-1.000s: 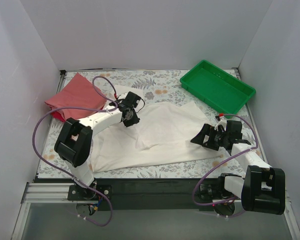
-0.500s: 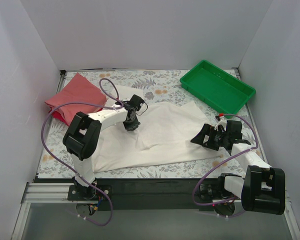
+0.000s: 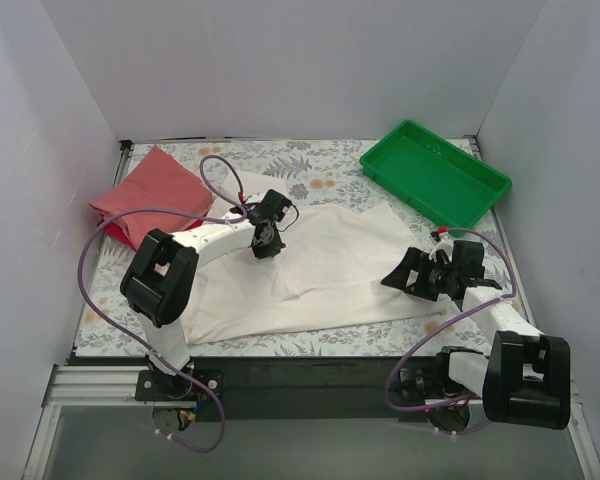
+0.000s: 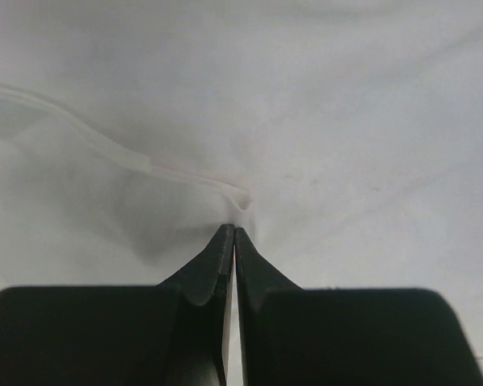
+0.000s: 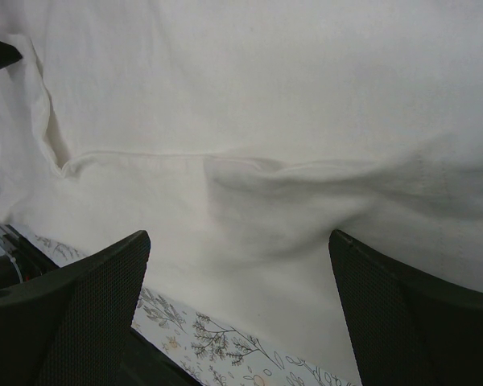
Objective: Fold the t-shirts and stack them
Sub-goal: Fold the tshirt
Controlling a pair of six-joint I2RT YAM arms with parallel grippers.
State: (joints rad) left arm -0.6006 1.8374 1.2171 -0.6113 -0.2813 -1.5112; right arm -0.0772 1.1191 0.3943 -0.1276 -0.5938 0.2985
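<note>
The white tee lies spread and rumpled across the middle of the table, its near edge close to the table's front. The left end effector is clenched, its tips pressed together on a small pucker of the white tee where a raised seam runs in from the left. In the top view this pinch sits on the tee's far-left part. The right end effector is released, jaws wide. It hovers low over the tee's right side, above a long crease and near the edge where the floral table shows. A folded pink tee rests at the far-left corner, with a red tee peeking out beneath its near edge. A green tray sits at the far-right corner, apart from the cloth.
</note>
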